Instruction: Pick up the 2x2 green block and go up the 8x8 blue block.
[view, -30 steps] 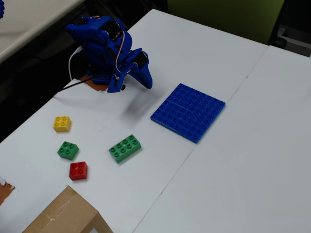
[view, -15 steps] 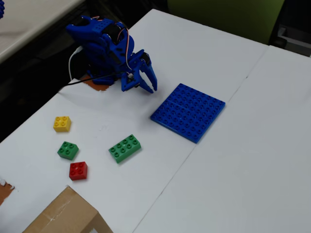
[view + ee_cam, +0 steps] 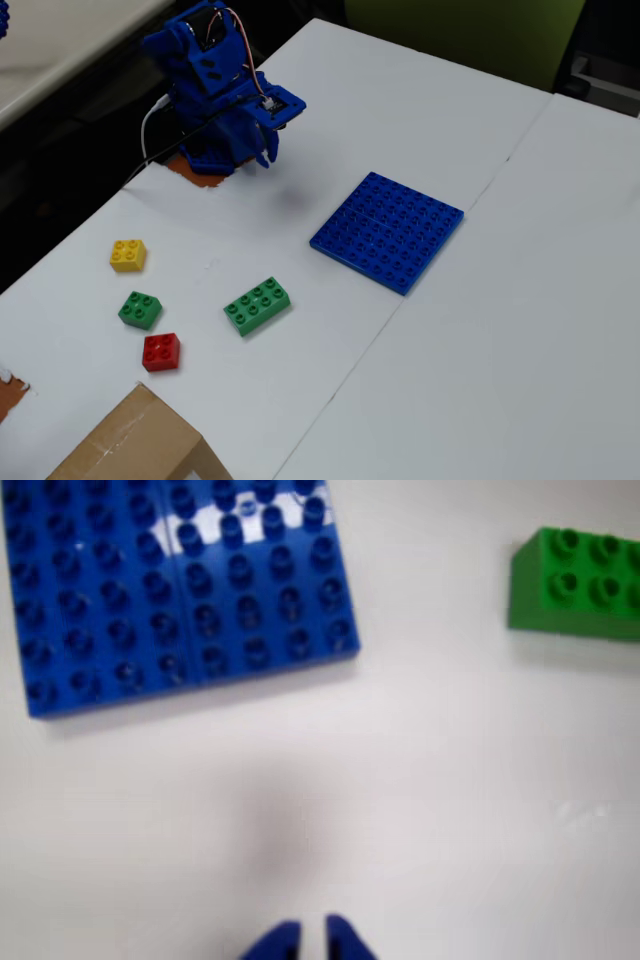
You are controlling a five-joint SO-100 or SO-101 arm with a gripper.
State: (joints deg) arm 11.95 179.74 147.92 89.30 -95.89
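The 2x2 green block [image 3: 140, 309] lies on the white table at the left of the fixed view, between a yellow and a red brick; it is out of the wrist view. The 8x8 blue block [image 3: 388, 230] lies flat at the table's middle and fills the wrist view's upper left [image 3: 150, 610]. My blue gripper [image 3: 312, 935] shows as two fingertips with only a thin slit between them, empty, above bare table. In the fixed view the arm is folded at the table's far left edge, with the gripper [image 3: 268, 155] pointing down, far from both blocks.
A longer eight-stud green brick [image 3: 257, 305] lies right of the small green one and shows at the wrist view's right edge [image 3: 585, 585]. A yellow brick [image 3: 128, 255], a red brick [image 3: 161, 351] and a cardboard box [image 3: 130, 445] lie at the left.
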